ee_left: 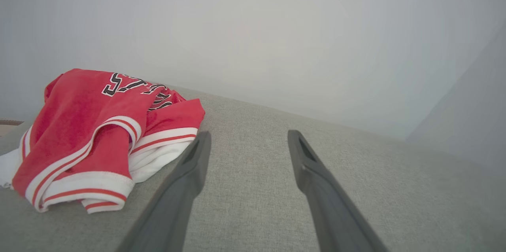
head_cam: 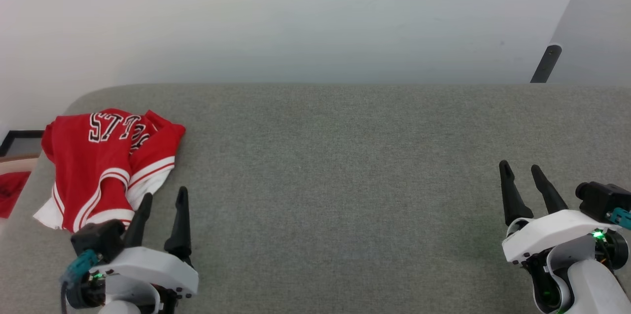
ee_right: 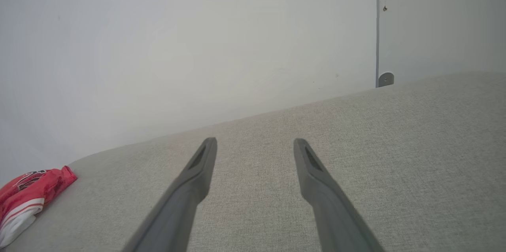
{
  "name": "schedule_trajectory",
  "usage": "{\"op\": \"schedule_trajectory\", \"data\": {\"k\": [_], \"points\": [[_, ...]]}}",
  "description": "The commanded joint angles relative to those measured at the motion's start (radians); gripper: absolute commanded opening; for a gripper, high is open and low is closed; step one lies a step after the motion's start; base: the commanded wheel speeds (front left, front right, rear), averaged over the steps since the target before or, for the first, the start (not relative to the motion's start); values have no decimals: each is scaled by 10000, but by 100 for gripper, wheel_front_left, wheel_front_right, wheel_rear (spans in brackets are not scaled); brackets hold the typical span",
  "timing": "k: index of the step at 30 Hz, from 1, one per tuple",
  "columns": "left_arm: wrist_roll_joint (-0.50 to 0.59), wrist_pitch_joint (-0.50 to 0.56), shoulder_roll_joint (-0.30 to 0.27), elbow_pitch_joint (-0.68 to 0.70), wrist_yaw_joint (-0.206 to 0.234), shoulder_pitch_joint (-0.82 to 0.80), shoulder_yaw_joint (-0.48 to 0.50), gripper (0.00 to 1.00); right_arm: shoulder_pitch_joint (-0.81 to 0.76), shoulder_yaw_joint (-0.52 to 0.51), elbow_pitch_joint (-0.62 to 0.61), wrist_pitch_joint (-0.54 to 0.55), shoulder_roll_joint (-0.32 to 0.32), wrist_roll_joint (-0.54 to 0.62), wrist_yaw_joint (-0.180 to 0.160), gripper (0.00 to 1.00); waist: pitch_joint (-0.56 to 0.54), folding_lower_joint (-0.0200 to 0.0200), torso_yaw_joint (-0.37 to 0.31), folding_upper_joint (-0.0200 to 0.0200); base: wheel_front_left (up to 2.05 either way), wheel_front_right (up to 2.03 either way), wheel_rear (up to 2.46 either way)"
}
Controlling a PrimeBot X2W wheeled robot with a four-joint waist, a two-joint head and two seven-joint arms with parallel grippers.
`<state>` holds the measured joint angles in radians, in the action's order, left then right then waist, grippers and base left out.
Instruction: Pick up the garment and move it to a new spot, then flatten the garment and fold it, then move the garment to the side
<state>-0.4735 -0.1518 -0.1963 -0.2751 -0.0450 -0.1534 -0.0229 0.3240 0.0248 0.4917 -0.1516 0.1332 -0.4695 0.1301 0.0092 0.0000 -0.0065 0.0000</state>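
Observation:
The garment [head_cam: 106, 166] is a red jersey with white-and-red striped trim and black block letters, lying crumpled at the far left of the grey cloth-covered table [head_cam: 335, 156]. In the left wrist view the garment [ee_left: 99, 133] lies bunched just left of my fingers, and in the right wrist view the garment [ee_right: 27, 198] shows far off at the left edge. My left gripper [head_cam: 165, 195] hovers open just right of the jersey's near hem, holding nothing. At the lower right, far from the jersey, my right gripper [head_cam: 521, 168] is open and empty too.
A white wall rises behind the table. A small plain red cloth [head_cam: 11, 191] lies off the table's left edge, beside a dark-framed panel [head_cam: 19, 141]. A dark bracket [head_cam: 546, 63] stands on the wall at the back right. The table's left corner is rounded.

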Motion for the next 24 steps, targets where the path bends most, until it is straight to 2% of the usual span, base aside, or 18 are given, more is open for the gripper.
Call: {"op": "schedule_trajectory", "data": {"k": [1,10,24], "points": [[262,-100,-92,43,13,-144,-19,100,313,24,-41,-100,60,268,6,100,-1,0,2,0,0,0,0],[1043,-317,-196,-105,94,-198,-87,100,445,60,86,-319,143,1090,7,100,20,0,-42,0,0,0,0],[1748,-628,-149,-489,-138,-249,74,100,569,-52,410,-632,221,1716,7,100,4,0,-91,0,0,0,0]]}}
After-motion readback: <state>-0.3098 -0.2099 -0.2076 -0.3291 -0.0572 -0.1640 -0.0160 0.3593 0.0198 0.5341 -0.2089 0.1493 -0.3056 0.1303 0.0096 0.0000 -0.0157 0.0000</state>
